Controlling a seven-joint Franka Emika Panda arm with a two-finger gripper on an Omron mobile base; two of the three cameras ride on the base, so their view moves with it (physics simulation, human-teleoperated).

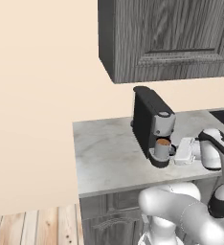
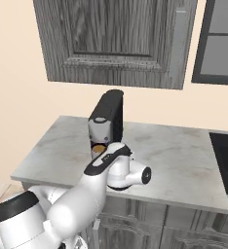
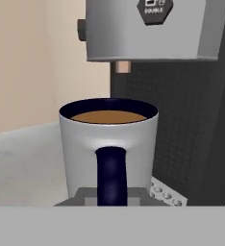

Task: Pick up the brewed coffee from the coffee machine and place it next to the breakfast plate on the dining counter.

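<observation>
Mug handle [image 3: 111,175], dark loop, nearest: gripper [image 1: 175,154] clamped on it; brewed coffee [image 1: 162,147] on coffee machine [image 1: 151,124] drip base; lift and carry to breakfast plate outstanding.

Black-bodied coffee machine [image 1: 145,119] with a silver-grey brew head, standing at the back of a light grey marbled counter [image 1: 109,158]. Under the head, a grey metallic mug [image 3: 108,149], dark navy loop handle, brown coffee inside. Dark grey wood-grain wall cabinet [image 1: 166,38] above, cream wall [image 1: 42,72] behind, pale plank floor [image 1: 32,227] below.
</observation>
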